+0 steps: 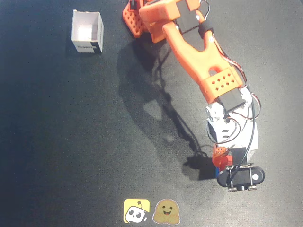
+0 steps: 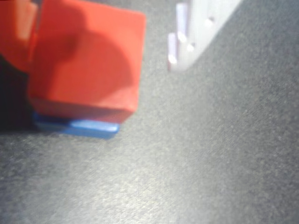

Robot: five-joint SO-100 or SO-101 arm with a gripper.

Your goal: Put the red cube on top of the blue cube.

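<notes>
In the wrist view the red cube (image 2: 86, 60) sits on top of the blue cube (image 2: 77, 127), of which only a thin blue edge shows below it. My gripper (image 2: 96, 60) is open around the red cube. The orange finger (image 2: 16, 37) is against the cube's left side. The white finger (image 2: 189, 32) stands apart from it on the right. In the overhead view the gripper (image 1: 222, 160) is at the lower right, over the red cube (image 1: 219, 162) and a sliver of the blue cube (image 1: 218, 172). The wrist camera hides much of them.
A white open box (image 1: 87, 32) stands at the upper left of the dark mat. Two stickers (image 1: 137, 211) (image 1: 165, 211) lie at the bottom edge. The arm's base (image 1: 137, 19) is at the top middle.
</notes>
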